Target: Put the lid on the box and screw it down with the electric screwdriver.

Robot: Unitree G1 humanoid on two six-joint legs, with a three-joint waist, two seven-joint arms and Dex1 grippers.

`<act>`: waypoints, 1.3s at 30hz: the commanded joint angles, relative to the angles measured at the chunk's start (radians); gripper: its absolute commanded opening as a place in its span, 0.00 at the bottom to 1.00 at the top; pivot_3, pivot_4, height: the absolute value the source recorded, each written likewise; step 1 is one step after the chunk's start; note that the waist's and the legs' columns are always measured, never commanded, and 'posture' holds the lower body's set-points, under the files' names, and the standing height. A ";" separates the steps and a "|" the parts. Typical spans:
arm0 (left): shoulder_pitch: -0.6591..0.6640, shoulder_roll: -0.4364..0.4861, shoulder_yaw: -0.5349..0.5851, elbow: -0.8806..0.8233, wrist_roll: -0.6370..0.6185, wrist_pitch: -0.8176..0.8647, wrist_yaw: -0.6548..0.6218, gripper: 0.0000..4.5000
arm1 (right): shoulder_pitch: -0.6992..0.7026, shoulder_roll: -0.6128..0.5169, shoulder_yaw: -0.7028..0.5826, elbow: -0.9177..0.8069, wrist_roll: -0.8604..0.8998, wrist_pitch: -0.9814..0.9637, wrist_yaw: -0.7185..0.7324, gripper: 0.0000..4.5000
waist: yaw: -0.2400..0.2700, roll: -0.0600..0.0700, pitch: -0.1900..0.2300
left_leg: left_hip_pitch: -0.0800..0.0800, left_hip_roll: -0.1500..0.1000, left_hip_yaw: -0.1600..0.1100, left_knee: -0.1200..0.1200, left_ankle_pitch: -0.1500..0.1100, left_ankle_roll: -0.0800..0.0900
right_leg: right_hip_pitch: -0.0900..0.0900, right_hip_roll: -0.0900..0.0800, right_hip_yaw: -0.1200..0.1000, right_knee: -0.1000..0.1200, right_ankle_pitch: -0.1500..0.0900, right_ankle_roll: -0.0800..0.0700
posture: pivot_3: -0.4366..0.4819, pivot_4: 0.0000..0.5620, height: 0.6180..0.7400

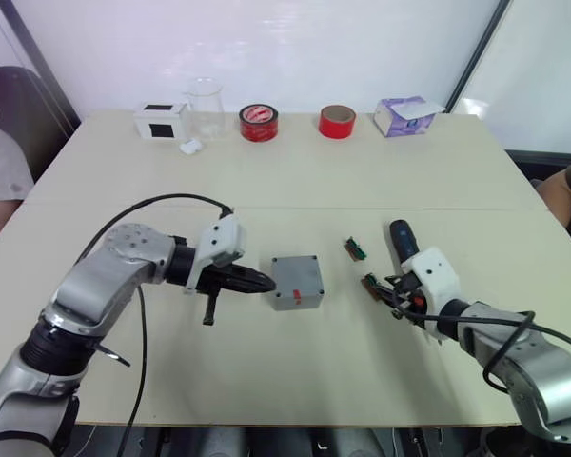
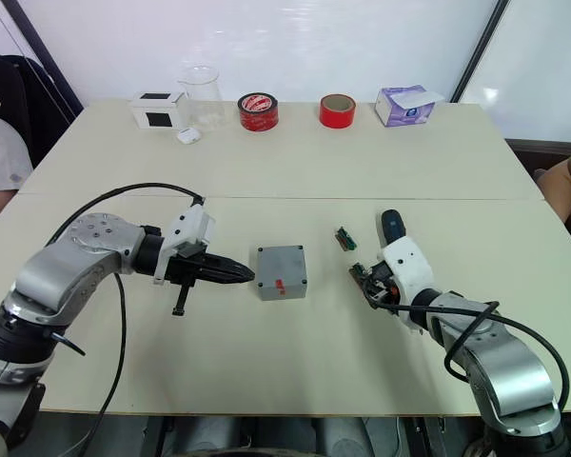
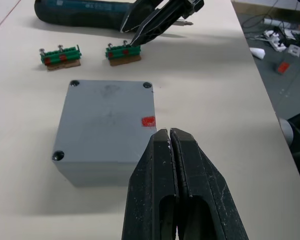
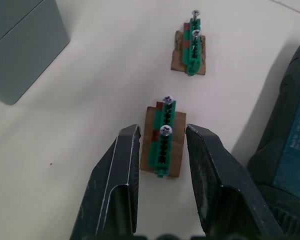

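The grey box sits mid-table with the lid resting on top of it, red mark facing up and dark screw holes at the corners. My left gripper is shut and empty, level with the box, its tips just short of the box's left side. My right gripper is open, its fingers flanking a green screw holder that has two screws standing in it. The electric screwdriver lies on the table just beyond the right gripper.
A second green screw holder lies between box and screwdriver. Along the far edge stand a white box with a black face, a clear beaker, two red tape rolls and a purple-white carton. People sit at both table ends.
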 commanded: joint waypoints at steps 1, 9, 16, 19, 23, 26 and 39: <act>-0.002 0.004 0.023 -0.029 -0.009 -0.012 0.008 0.00 | -0.012 -0.003 -0.007 -0.025 0.017 0.016 -0.003 0.32 | 0.000 0.000 0.000 | 0.000 0.000 0.000 0.000 0.000 0.000 | 0.000 0.000 0.000 0.000 0.000 0.000 | 0.48 0.27 1.00; 0.008 0.004 0.027 -0.032 -0.012 -0.012 0.022 0.00 | -0.018 0.003 0.001 -0.006 0.020 0.018 -0.015 0.32 | 0.000 0.000 0.000 | 0.000 0.000 0.000 0.000 0.000 0.000 | 0.000 0.000 0.000 0.000 0.000 0.000 | 0.48 0.27 1.00; 0.010 0.005 0.026 -0.032 -0.013 -0.015 0.030 0.00 | -0.017 0.003 0.004 0.000 0.024 0.016 -0.022 0.32 | 0.000 0.000 0.000 | 0.000 0.000 0.000 0.000 0.000 0.000 | 0.000 0.000 0.000 0.000 0.000 0.000 | 0.48 0.27 1.00; 0.011 0.004 0.026 -0.030 -0.011 -0.017 0.031 0.00 | -0.017 0.006 0.004 0.004 0.023 0.015 -0.027 0.14 | 0.000 0.000 0.000 | 0.000 0.000 0.000 0.000 0.000 0.000 | 0.000 0.000 0.000 0.000 0.000 0.000 | 0.48 0.27 1.00; 0.010 0.005 0.025 -0.028 -0.010 -0.018 0.032 0.00 | -0.020 0.009 0.007 0.009 0.022 0.013 -0.033 0.02 | 0.000 0.000 0.000 | 0.000 0.000 0.000 0.000 0.000 0.000 | 0.000 0.000 0.000 0.000 0.000 0.001 | 0.48 0.27 1.00; 0.010 0.004 0.025 -0.028 -0.009 -0.018 0.033 0.00 | -0.017 0.010 0.008 0.010 0.022 0.012 -0.036 0.02 | 0.000 0.000 0.000 | 0.000 0.000 0.000 0.000 0.000 0.000 | 0.000 0.000 0.000 0.000 0.000 0.001 | 0.48 0.27 1.00; 0.005 0.000 0.024 -0.007 -0.008 -0.024 0.029 0.00 | -0.028 0.015 -0.026 -0.026 0.049 0.033 -0.041 0.02 | 0.000 0.000 0.000 | 0.000 0.000 0.000 0.000 0.000 0.000 | 0.000 0.000 0.000 0.000 0.001 0.002 | 0.48 0.27 1.00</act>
